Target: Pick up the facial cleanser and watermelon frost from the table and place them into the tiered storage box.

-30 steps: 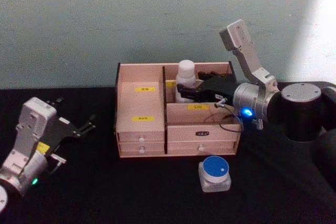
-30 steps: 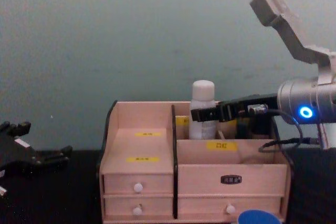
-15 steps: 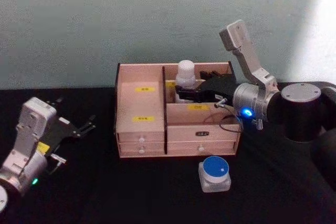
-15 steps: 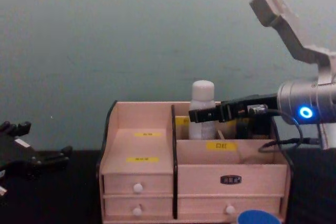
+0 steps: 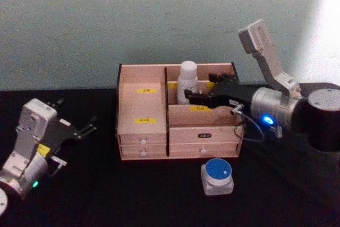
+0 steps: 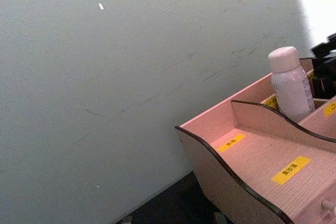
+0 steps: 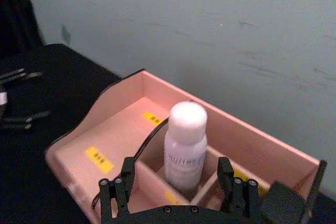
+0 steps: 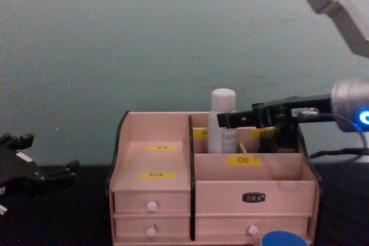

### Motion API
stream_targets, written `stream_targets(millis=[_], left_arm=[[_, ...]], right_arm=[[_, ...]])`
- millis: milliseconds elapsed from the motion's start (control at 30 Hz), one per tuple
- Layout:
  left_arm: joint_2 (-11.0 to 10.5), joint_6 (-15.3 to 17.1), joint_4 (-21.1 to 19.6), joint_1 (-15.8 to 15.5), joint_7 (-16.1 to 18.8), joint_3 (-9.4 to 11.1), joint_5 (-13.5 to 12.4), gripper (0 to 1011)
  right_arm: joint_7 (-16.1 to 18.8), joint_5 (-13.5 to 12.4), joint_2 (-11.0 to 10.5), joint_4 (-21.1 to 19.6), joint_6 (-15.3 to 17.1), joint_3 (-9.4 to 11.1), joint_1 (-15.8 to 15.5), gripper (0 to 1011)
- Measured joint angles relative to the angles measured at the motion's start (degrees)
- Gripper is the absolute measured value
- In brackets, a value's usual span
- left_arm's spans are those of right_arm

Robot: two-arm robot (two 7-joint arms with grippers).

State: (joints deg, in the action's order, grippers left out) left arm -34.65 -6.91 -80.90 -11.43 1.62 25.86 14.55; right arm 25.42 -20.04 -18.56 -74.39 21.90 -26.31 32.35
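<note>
Carefully: my right gripper's (image 7: 176,169) jaws stand apart right by the facial cleanser (image 5: 187,81), which is upright in the tiered storage box's (image 5: 143,104) rear compartment, so a skewed withdrawal could topple it; left gripper (image 5: 79,128) parked, spread.

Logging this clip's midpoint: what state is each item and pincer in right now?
tiered storage box: drawers shut
facial cleanser: upright inside the box, ungripped
watermelon frost: closed, on the table
right pincer: open, facing facial cleanser
left pincer: open, parked left
</note>
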Motion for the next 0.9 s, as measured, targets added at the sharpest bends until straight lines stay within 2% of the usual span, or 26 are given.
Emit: stream_targets(millis=[100,233,500,767,900], left_arm=[[0.0,0.0,0.0,0.0,0.0,0.0,0.0,1001],[0.0,0.0,0.0,0.0,0.0,0.0,0.0,1001],[0.0,0.0,0.0,0.0,0.0,0.0,0.0,1001],[0.0,0.0,0.0,0.0,0.0,0.0,0.0,1001],[0.0,0.0,0.0,0.0,0.0,0.0,0.0,1001]], right_arm=[[1.0,-1.0,-2.2,-3.5,0.5,0.4,-2.0,1002],[2.9,-2.8,-6.3,-9.0,0.7,1.0,-5.9,1002],[5.8,-5.5,-13.6,-16.1,0.2,1.9,-12.8,1002],[6.9,-7.1,-18.0,-19.1,-0.4,1.8,-17.0,1002],[7.1,-7.7,-19.4,-20.1,-0.5,1.4,-18.2,1002]])
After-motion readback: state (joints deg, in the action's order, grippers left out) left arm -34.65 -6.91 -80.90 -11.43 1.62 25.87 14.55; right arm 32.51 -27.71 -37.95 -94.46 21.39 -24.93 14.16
